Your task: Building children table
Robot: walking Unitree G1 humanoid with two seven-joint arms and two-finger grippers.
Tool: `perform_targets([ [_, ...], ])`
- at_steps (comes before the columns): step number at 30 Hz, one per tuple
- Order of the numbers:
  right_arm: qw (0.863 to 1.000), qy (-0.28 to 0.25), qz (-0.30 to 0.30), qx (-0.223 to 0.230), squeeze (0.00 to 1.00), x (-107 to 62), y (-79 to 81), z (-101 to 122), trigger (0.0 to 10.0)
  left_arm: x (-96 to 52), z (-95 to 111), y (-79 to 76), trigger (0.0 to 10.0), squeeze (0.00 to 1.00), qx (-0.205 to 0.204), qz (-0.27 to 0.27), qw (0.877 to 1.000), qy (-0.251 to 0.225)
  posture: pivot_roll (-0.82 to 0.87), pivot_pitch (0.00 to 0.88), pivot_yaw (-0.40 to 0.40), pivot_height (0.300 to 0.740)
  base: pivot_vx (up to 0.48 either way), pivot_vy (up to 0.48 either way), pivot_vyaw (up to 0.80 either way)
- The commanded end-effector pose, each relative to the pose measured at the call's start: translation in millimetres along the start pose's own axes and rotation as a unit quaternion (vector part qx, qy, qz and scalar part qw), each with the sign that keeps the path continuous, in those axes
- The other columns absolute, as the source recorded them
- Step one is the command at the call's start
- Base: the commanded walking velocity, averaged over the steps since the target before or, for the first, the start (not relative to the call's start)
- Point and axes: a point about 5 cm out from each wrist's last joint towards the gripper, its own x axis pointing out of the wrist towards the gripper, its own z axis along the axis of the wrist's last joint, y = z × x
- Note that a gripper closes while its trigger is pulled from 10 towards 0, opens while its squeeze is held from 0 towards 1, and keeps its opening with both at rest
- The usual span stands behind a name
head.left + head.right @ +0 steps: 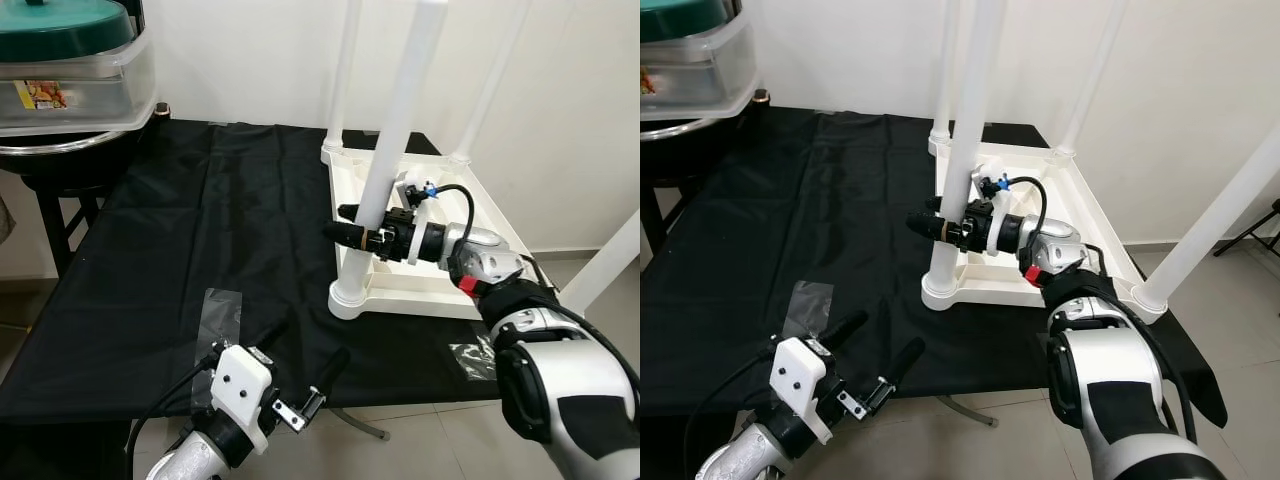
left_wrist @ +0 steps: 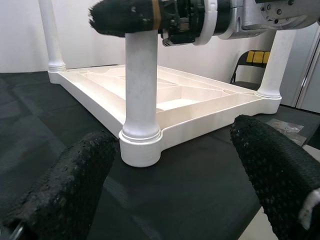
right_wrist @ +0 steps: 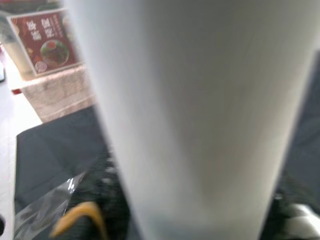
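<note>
The upturned white table [image 1: 420, 240] is lying at the surface's [image 1: 200, 260] right edge; the right pincer [image 1: 360, 236] is clenching its near leg [image 1: 395, 150], probably seating it, while the left pincer [image 1: 300, 365] is hovering released.

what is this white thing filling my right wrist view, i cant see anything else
Observer: It is the near table leg; the right gripper is clamped around it, low down, above its socket.
Operator: is the tabletop upside down
Observer: Yes, the white tabletop lies underside up on the black cloth, with legs standing upward from its corners.
Operator: where's the left arm
Observer: The left gripper hovers open at the cloth's near edge, pointed at that leg's base, apart from it.
</note>
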Motion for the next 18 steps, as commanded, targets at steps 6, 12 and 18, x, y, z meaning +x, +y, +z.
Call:
perform_targets([
  [6,0.996,-0.05,-0.069,-0.035,0.0,20.3,4.4,1,0.0,-0.2,-2,-1.2,10.0,0.0,-0.004,-0.004,1.0,0.006,0.11,0.062,-0.115,0.74,0.0,0.0,0.0],
  [12,0.929,-0.031,-0.362,-0.071,0.0,42.1,2.1,-14,0.0,-0.8,-2,-0.2,10.0,0.0,-0.004,-0.007,1.0,0.007,0.1,0.063,-0.109,0.74,0.0,0.0,0.0],
  [18,0.851,-0.095,-0.517,-0.001,0.0,47.4,24.9,-27,0.0,-0.6,-2,-0.8,10.0,0.0,-0.004,-0.008,1.0,0.008,0.11,0.064,-0.106,0.74,0.0,0.0,0.0],
])
